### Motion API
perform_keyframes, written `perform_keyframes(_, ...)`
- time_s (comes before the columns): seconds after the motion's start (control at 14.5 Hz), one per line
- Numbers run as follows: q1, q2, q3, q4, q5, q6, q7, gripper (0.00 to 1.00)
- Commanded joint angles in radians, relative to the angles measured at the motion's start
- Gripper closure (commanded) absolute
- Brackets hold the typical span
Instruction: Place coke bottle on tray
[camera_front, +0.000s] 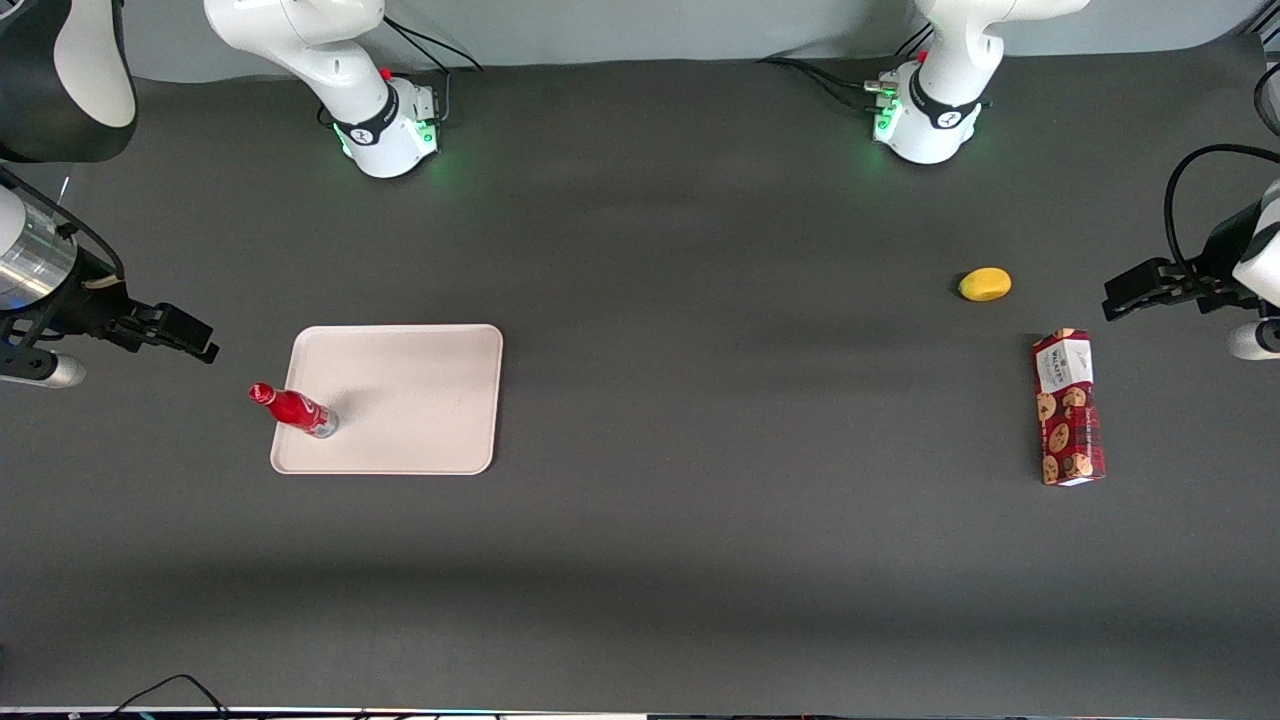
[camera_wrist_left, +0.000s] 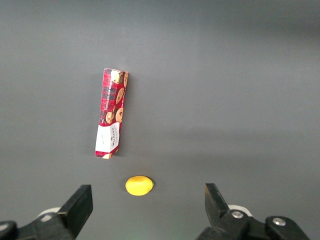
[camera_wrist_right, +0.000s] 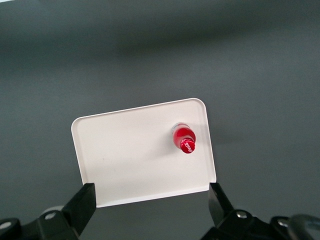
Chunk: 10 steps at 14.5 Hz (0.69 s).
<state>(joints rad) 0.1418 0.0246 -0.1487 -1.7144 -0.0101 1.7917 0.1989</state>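
A: Item one — coke bottle (camera_front: 293, 409)?

B: Red, red cap, silvery base. Standing upright on the tray (camera_front: 420, 370), near the tray's edge at the working arm's end and toward the corner nearer the front camera. In the right wrist view the bottle (camera_wrist_right: 183, 139) is seen from above, cap toward the lens, base resting on the tray (camera_wrist_right: 125, 160) surface.

A: Gripper?

B: Gripper (camera_front: 185, 335) hangs off the tray, toward the working arm's end of the table, farther from the front camera than the bottle. Fingers (camera_wrist_right: 82, 205) spread wide, holding nothing — the bottle stands well apart from them, untouched, with open space between.

A: Remaining stock?

B: Cookie box (camera_front: 1068, 407), red with cookie pictures, lying flat toward the parked arm's end of the table. Yellow lemon (camera_front: 985, 284) near it, farther from the front camera. Both on the dark table (camera_front: 700, 300), well apart from the tray.
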Motion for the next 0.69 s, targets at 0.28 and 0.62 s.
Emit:
perform_keyframes(0.28, -0.033, -0.012, -0.008, -0.024, -0.005, 0.009, -0.055, 0.00)
perform_keyframes(0.62, -0.031, -0.008, -0.006, -0.011, -0.011, 0.008, -0.055, 0.00)
